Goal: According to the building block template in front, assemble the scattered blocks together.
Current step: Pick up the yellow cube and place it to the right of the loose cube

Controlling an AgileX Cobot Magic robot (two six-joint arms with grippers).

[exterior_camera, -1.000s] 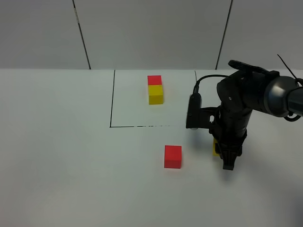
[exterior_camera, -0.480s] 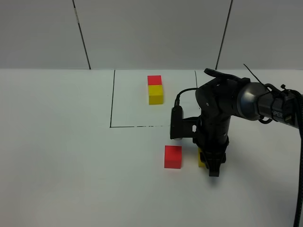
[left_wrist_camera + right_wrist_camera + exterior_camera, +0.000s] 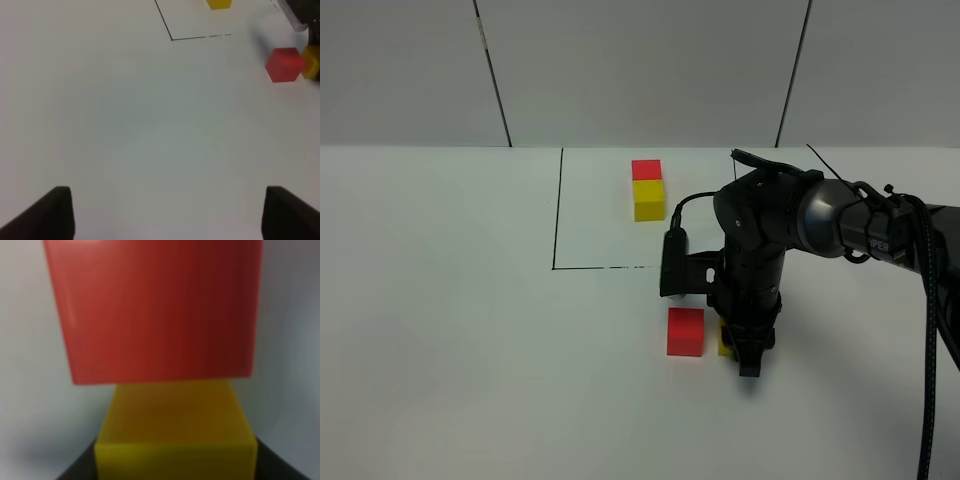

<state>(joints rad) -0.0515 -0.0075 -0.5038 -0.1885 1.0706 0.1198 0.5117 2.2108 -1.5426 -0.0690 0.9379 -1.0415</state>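
White bench [image 3: 470,350]. Loose matte red cube [image 3: 685,331] just beside matte yellow cube [image 3: 724,340], near the black-outlined red-and-yellow template pair [image 3: 647,190]. Right hand [image 3: 749,365]: fingers apart, around yellow cube. Left hand [image 3: 167,212]: fingers apart.

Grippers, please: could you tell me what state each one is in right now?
Left gripper: open, holding nothing.
Right gripper: closed, gripping the yellow cube.
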